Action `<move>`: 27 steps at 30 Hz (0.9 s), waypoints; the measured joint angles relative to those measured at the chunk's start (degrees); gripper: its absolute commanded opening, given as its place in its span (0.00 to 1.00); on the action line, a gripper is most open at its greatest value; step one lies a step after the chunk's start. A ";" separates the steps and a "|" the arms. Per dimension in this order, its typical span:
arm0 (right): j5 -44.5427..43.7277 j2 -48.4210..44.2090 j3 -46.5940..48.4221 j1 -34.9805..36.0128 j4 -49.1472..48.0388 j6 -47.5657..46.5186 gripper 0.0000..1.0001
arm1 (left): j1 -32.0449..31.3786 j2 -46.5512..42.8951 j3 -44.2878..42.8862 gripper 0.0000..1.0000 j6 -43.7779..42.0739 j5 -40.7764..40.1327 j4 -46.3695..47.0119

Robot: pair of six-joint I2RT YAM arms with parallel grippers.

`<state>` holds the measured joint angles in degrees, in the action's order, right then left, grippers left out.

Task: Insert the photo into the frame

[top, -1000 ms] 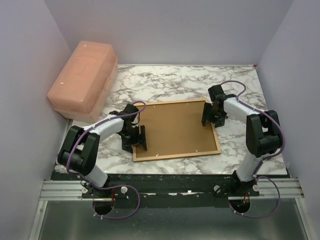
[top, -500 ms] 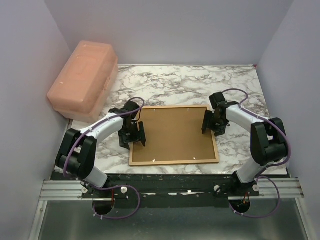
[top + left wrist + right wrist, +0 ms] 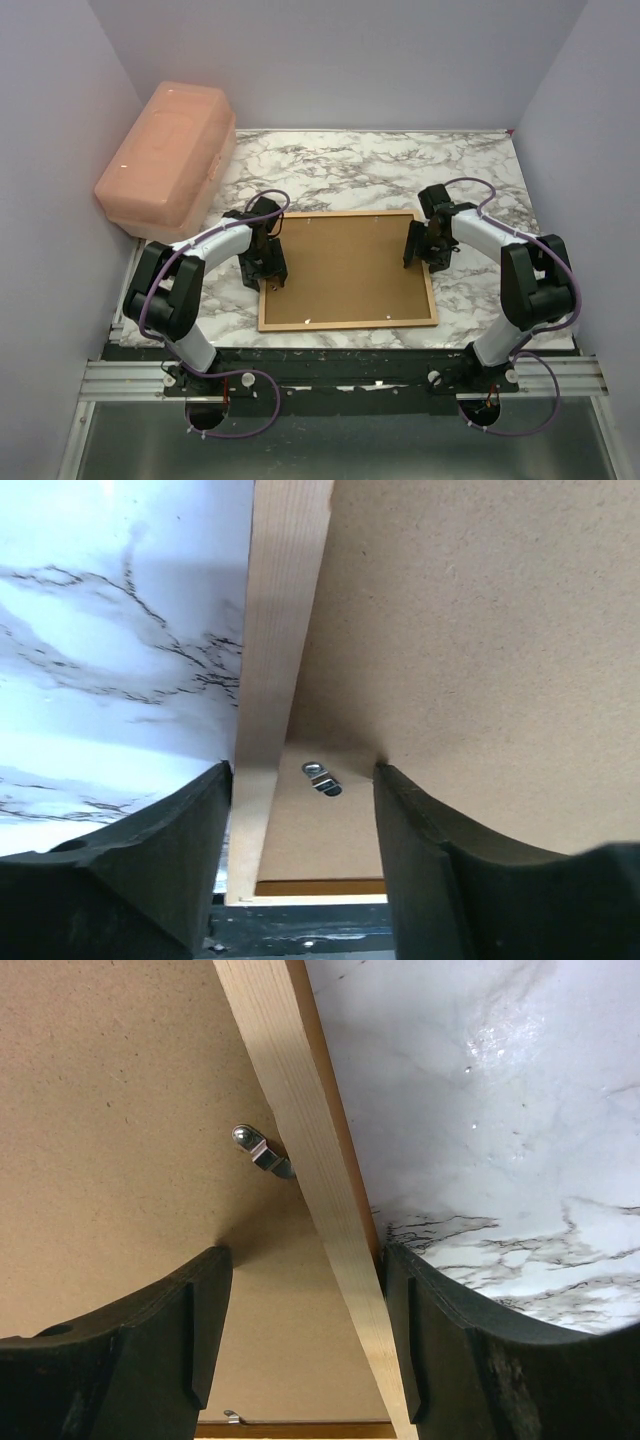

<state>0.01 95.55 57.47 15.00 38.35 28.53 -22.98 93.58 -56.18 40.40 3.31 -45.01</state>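
The frame [image 3: 346, 323] lies face down on the marble table, a plain brown backing board [image 3: 345, 262] filling it. The photo is hidden. My left gripper [image 3: 264, 270] is open and straddles the left rail [image 3: 275, 660]. One finger [image 3: 190, 830] touches the rail's outer edge, the other rests on the board [image 3: 480, 630], and a metal clip [image 3: 322, 778] lies between them. My right gripper [image 3: 420, 244] is open and straddles the right rail [image 3: 290, 1090]. One finger is on the board and the other finger [image 3: 430, 1300] sits against the rail's outer edge.
A pink plastic box [image 3: 168, 155] stands at the back left, partly off the table. Grey walls close in on the left, back and right. Marble table [image 3: 370, 165] surface shows behind the frame. A second clip [image 3: 262, 1150] sits by the right rail.
The frame has swung from skewed to square with the table edge. My left gripper slid back along the left rail and its jaws narrowed a little. The right gripper shifted slightly toward the front.
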 measured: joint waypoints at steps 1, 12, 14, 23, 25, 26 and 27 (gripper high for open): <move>0.09 0.04 0.02 0.00 0.00 0.00 0.68 | -0.02 0.04 -0.11 0.48 0.00 -0.20 -0.04; 0.04 0.61 1.11 -0.02 1.01 -0.09 0.68 | 0.02 -0.20 -0.81 0.00 -4.70 -2.49 -3.30; 0.04 0.81 1.33 -0.02 1.20 -0.09 0.68 | -0.02 -0.44 -0.68 0.00 -5.33 -2.54 -3.13; 0.11 0.87 1.95 0.04 1.86 -0.07 0.84 | -0.09 -0.92 -0.59 0.58 -6.40 -2.56 -3.08; 0.17 0.76 2.29 0.04 1.92 -0.07 0.84 | -0.13 -1.18 -0.57 0.60 -5.60 -2.64 -3.26; 0.24 0.63 2.47 0.02 1.97 -0.07 0.85 | -0.13 -1.38 -0.59 0.60 -5.60 -2.49 -3.30; 0.44 0.55 2.71 -0.11 1.99 -0.07 0.85 | -0.13 -1.68 -0.59 0.61 -5.55 -2.23 -3.43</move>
<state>0.45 96.09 60.18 14.90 40.34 28.47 -23.11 91.90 -56.77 34.85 1.08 -48.45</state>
